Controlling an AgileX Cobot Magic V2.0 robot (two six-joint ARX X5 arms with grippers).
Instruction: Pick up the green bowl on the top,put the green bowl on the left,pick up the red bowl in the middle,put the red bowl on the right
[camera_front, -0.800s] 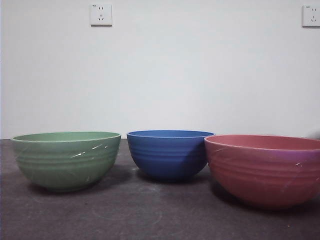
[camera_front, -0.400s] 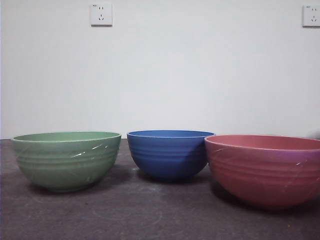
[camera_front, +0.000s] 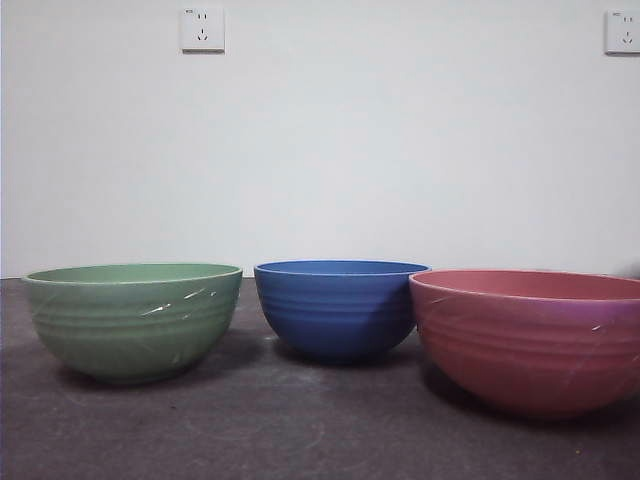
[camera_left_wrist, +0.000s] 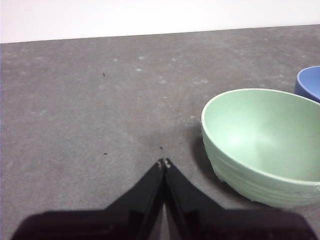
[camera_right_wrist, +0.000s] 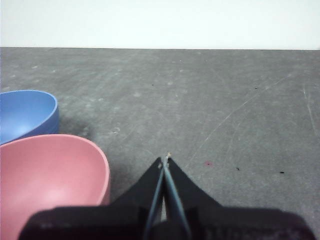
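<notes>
The green bowl (camera_front: 133, 318) stands upright on the table at the left in the front view. It also shows in the left wrist view (camera_left_wrist: 260, 140). My left gripper (camera_left_wrist: 163, 163) is shut and empty, above the table beside this bowl and apart from it. The red bowl (camera_front: 530, 335) stands upright at the right, nearest the camera. It also shows in the right wrist view (camera_right_wrist: 50, 182). My right gripper (camera_right_wrist: 165, 159) is shut and empty, above the table beside the red bowl. Neither arm shows in the front view.
A blue ribbed bowl (camera_front: 338, 307) stands between the two, a little further back; it also shows in the left wrist view (camera_left_wrist: 309, 82) and the right wrist view (camera_right_wrist: 25, 114). The dark grey table (camera_front: 300, 420) runs to a white wall with two sockets (camera_front: 202, 29).
</notes>
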